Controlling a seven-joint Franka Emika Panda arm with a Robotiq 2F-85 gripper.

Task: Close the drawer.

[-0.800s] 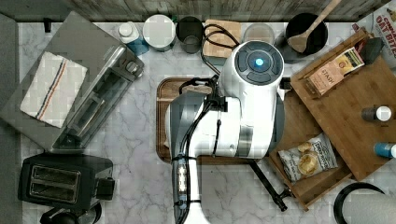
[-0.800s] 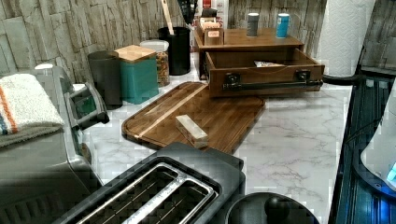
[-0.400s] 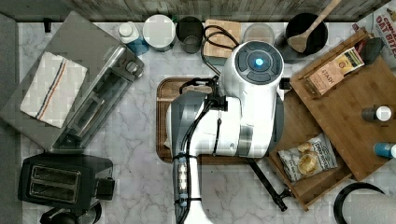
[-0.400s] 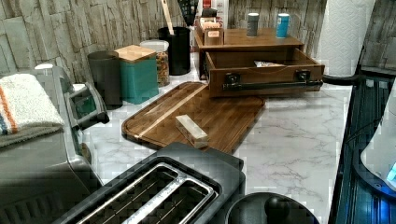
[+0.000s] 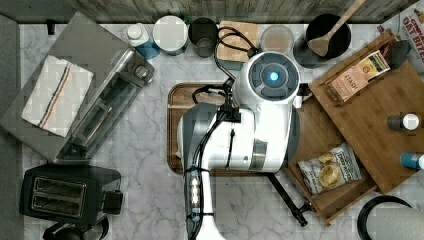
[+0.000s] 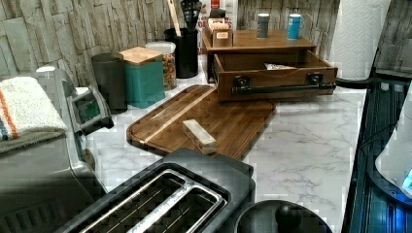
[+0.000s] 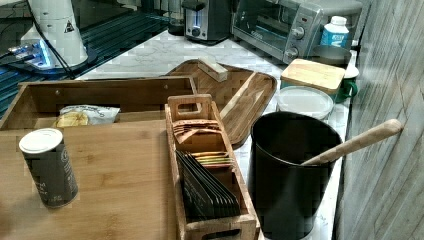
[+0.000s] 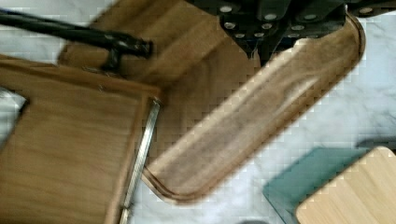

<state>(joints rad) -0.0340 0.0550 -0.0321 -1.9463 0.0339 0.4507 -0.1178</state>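
The drawer [image 5: 320,150] stands pulled out of the bamboo box [image 5: 372,127] at the top view's right, a chip bag [image 5: 330,170] lying on its floor. Its front carries a long black handle [image 6: 284,89], facing the dark serving tray [image 6: 209,116]. In the right view the drawer [image 7: 105,95] shows beyond the box's flat top. My arm [image 5: 260,125] hangs over the tray, beside the drawer's open end. In the wrist view my gripper [image 8: 266,44] hovers above the tray [image 8: 261,107], with the drawer [image 8: 65,144] and its handle [image 8: 79,35] off to one side.
A small pale block [image 6: 198,135] lies on the tray. A teal canister with a wooden lid [image 6: 143,77] and a black utensil pot [image 6: 187,51] stand at the back wall. A toaster oven [image 5: 85,95] and a toaster [image 5: 67,195] occupy the top view's left.
The arm's head has shifted slightly toward the top view's bottom. The drawer stays as far open as before.
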